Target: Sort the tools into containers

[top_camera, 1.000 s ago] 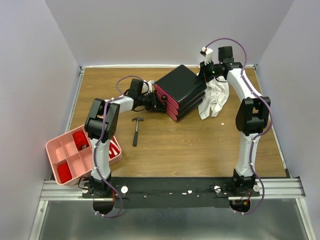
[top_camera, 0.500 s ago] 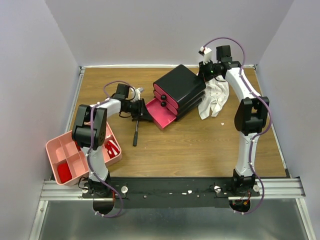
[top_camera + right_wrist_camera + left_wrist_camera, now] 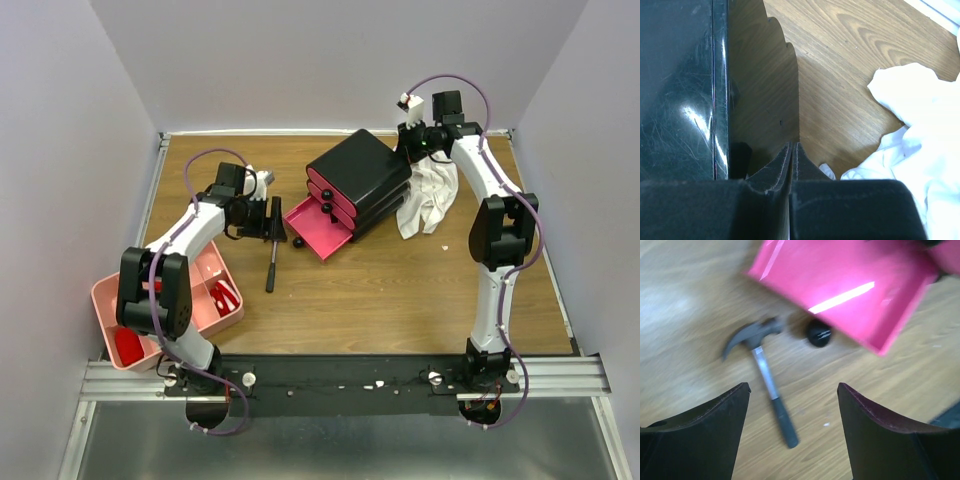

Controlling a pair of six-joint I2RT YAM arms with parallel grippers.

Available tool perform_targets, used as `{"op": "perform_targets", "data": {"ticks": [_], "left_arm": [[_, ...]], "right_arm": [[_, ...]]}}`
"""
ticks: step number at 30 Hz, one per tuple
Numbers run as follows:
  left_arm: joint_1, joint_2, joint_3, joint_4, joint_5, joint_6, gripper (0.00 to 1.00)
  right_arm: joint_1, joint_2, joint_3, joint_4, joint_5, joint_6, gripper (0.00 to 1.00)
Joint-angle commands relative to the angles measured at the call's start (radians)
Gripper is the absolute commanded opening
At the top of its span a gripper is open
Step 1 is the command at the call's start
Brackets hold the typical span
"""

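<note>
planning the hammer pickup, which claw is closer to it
Left. The left claw hangs open just above the hammer, beside the pulled-out drawer; the right claw sits shut behind the black box, far off.

Drawer box [image 3: 360,178] near the back edge of the tabletop [image 3: 400,300], at mid-width, with its lowest drawer [image 3: 318,228] drawn out toward the left front. Hammer [image 3: 270,272] just left of that drawer, handle toward the near edge. Cloth [image 3: 428,198] just right of the box. Compartment tray [image 3: 105,298] at the near left corner.
</note>
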Motion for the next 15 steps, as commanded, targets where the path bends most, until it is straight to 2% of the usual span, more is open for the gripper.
{"op": "perform_targets", "data": {"ticks": [1,12,15], "left_arm": [[-0.013,0.036,-0.048,-0.076,-0.222,0.059,0.78],[-0.099,0.233,0.082,-0.091,-0.319,0.098,0.69],[-0.099,0.257,0.081,-0.107,-0.331,0.113,0.5]], "right_arm": [[0.04,0.082,-0.036,-0.042,0.031,-0.015,0.1],[0.041,0.059,-0.051,-0.028,0.04,-0.015,0.1],[0.041,0.053,-0.061,-0.026,0.043,-0.016,0.1]]}}
